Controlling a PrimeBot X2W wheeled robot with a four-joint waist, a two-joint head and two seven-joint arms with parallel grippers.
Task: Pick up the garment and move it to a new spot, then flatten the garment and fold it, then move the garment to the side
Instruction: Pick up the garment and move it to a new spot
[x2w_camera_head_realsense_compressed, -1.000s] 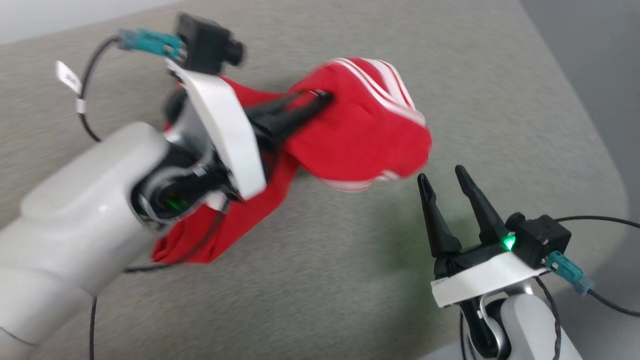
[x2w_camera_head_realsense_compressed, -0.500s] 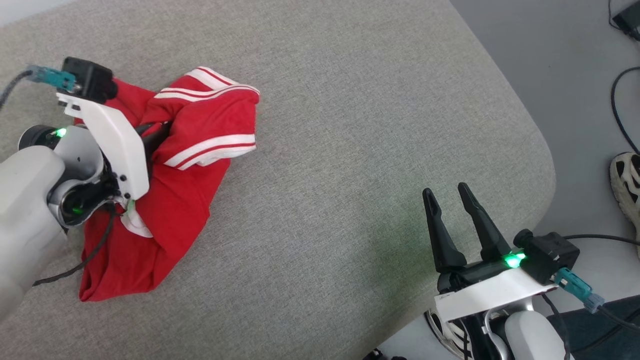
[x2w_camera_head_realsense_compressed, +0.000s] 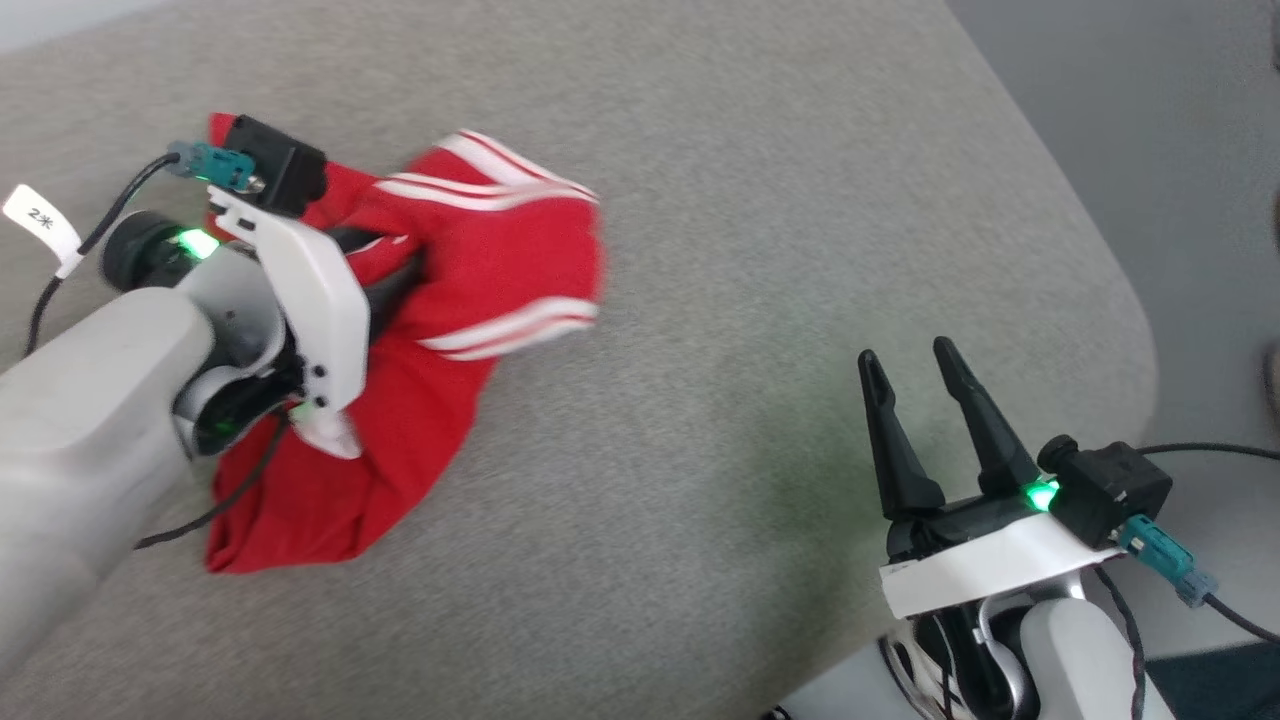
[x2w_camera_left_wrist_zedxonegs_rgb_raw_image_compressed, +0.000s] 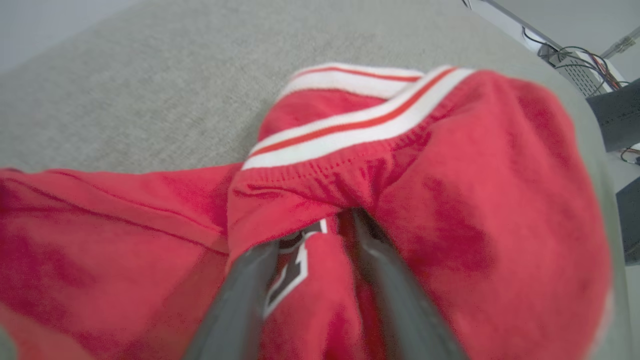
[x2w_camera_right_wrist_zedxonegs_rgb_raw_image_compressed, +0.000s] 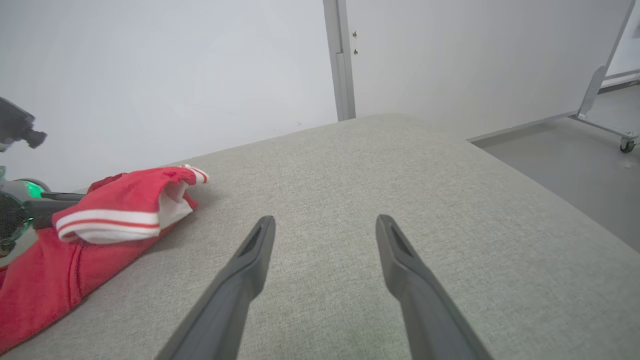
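Observation:
The garment (x2w_camera_head_realsense_compressed: 500, 250), red with white-and-red striped trim, lies in a crumpled heap on the left of the grey upholstered surface (x2w_camera_head_realsense_compressed: 760, 230). My left gripper (x2w_camera_head_realsense_compressed: 405, 262) pokes into its folds from the left. In the left wrist view its two fingers stand apart with red cloth lying between them, and the tips (x2w_camera_left_wrist_zedxonegs_rgb_raw_image_compressed: 325, 220) are buried under a fold of the garment (x2w_camera_left_wrist_zedxonegs_rgb_raw_image_compressed: 475, 175). My right gripper (x2w_camera_head_realsense_compressed: 905, 350) hovers open and empty near the surface's right front corner, well clear of the garment (x2w_camera_right_wrist_zedxonegs_rgb_raw_image_compressed: 110, 210), fingers spread (x2w_camera_right_wrist_zedxonegs_rgb_raw_image_compressed: 325, 220).
The grey surface ends in a rounded edge on the right, with grey floor (x2w_camera_head_realsense_compressed: 1200, 150) beyond it. A white wall and a door frame (x2w_camera_right_wrist_zedxonegs_rgb_raw_image_compressed: 340, 60) stand behind the surface. Cables trail from both wrist cameras.
The left gripper carried the raised garment down and leftward onto the surface, and its fingers have parted. The head camera shifted. The right gripper stays open in place.

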